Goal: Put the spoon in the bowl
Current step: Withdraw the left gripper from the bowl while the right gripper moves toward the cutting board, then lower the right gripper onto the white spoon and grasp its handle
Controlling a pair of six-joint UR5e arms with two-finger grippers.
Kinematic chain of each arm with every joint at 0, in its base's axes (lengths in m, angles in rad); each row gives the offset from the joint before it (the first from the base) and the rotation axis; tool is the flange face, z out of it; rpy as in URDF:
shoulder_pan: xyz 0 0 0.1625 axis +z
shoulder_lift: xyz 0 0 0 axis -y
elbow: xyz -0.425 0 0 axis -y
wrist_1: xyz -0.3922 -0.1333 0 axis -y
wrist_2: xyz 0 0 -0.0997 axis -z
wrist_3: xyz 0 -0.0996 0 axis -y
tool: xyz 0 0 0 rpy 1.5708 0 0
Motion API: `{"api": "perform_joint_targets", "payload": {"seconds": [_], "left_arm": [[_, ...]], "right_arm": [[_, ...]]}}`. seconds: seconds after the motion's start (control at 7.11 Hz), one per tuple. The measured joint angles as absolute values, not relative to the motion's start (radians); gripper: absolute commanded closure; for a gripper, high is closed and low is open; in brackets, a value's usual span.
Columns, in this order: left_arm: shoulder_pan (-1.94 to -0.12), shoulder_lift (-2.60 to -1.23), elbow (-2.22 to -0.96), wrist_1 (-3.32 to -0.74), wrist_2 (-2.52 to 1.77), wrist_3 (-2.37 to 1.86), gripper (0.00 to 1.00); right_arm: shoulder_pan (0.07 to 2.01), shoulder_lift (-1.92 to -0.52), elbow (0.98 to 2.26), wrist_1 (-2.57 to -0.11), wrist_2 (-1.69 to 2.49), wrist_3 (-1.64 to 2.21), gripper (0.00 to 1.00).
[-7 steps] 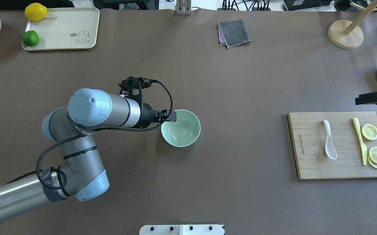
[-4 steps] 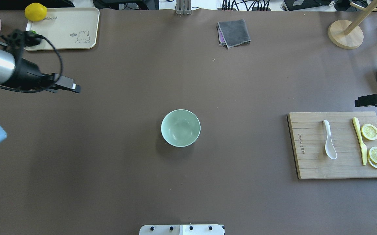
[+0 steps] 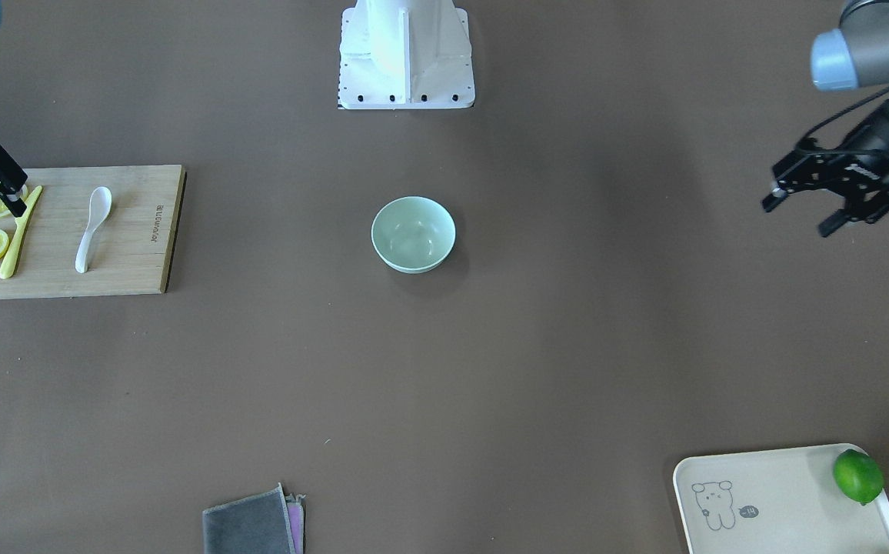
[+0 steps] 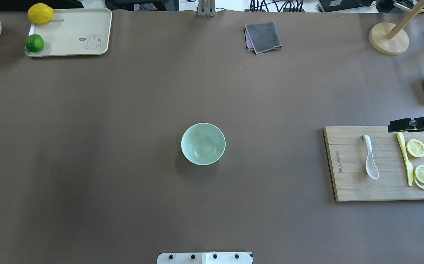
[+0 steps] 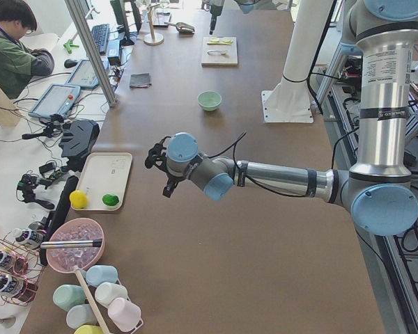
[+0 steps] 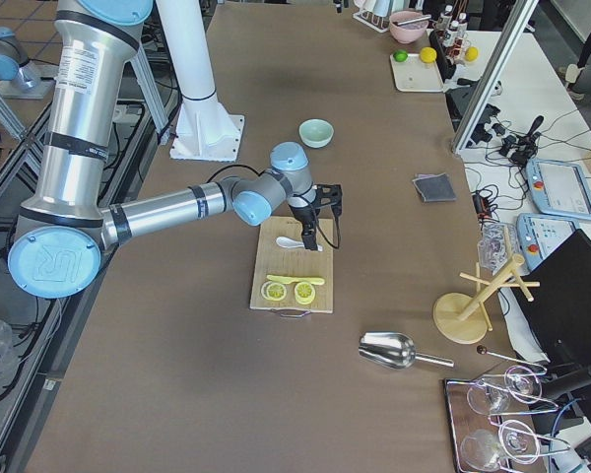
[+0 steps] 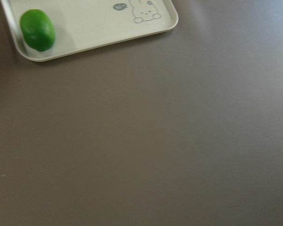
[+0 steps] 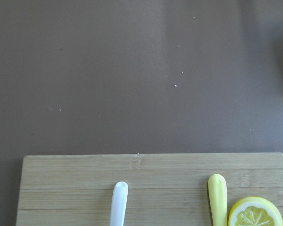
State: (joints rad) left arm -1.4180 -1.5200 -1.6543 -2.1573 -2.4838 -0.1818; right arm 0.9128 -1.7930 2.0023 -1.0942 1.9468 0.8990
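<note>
Left jaws, spread apart, have withdrawn far from the bowl (image 4: 203,143). Right jaws, likewise spread apart, have advanced over the board (image 4: 351,183). The spoon (image 4: 369,157) lies on it, bowlward of them, axis fore-aft, handle pointing away from the robot.

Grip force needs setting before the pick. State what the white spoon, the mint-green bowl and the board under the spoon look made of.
Small glossy white soup spoon: likely glazed ceramic or melamine; bright highlights.
Round pale mint-green bowl: smooth, soft sheen; ceramic or plastic, undecidable.
Rectangular tan cutting board: bamboo or wood, matte; visible strips and grain.
</note>
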Motion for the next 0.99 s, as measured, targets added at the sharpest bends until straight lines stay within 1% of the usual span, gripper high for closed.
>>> {"api": "perform_joint_targets", "payload": {"seconds": [0.14,0.42,0.7,0.99], "left_arm": [[-1.449,-1.51,-1.633,-2.147,-2.49,-0.119,0.02],[-1.463,-1.499,-1.629,-2.143,-2.493,-0.089,0.02],[-1.466,-1.492,-1.634,-2.144,-2.494,-0.086,0.02],[-1.466,-1.491,-1.634,-2.144,-2.493,-0.086,0.02]], "right_arm": [[0.851,-1.788,1.979,-1.093,1.901,0.924,0.05],[0.774,-1.783,1.951,-1.09,1.861,0.965,0.17],[0.714,-1.783,1.945,-1.06,1.826,1.057,0.24],[0.676,-1.781,1.932,-1.034,1.793,1.116,0.33]]}}
